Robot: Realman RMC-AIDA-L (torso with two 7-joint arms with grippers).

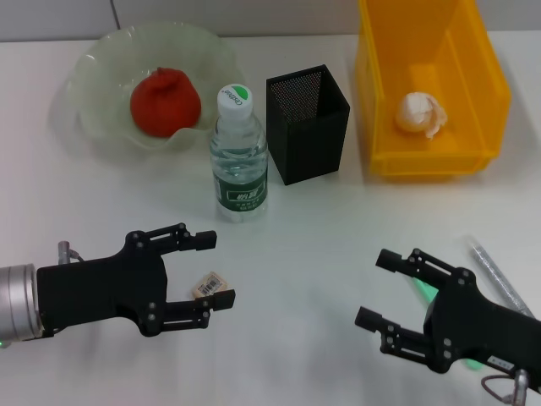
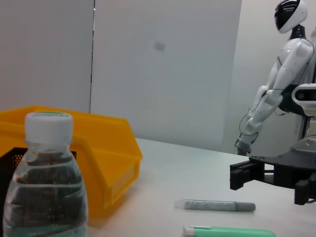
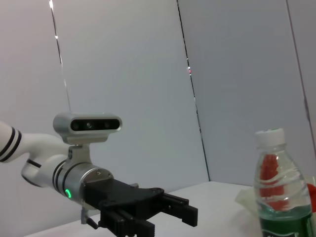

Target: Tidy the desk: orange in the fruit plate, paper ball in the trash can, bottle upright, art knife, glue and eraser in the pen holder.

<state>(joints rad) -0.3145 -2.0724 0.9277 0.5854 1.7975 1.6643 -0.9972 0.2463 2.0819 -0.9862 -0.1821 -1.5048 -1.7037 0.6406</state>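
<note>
- Left hand (image 1: 210, 269) sits at the lower left of the head view, fingers spread wide and gripping nothing; the eraser (image 1: 208, 284) lies on the table (image 1: 313, 245) between the fingertips, close to the lower finger.
- Right hand (image 1: 382, 289) is at the lower right of the head view, also wide open and empty, hovering just left of two slim items.
- Beside and partly under the right hand lie a mint-green art knife (image 1: 425, 293) and a grey glue stick (image 1: 499, 277) slanting toward the right edge; the left wrist view shows both lying flat on the table.
- Bottle (image 1: 238, 156) stands upright at centre frame, white cap on top, just left of the pen holder (image 1: 308, 124).
- Pen holder stands upright in the upper middle, between the bottle and the trash can (image 1: 435, 85).
- Trash can fills the upper right, with the paper ball (image 1: 420, 114) resting inside it.
- Fruit plate (image 1: 101, 76) sits at the upper left, with the orange (image 1: 165, 102) lying in it.
</note>
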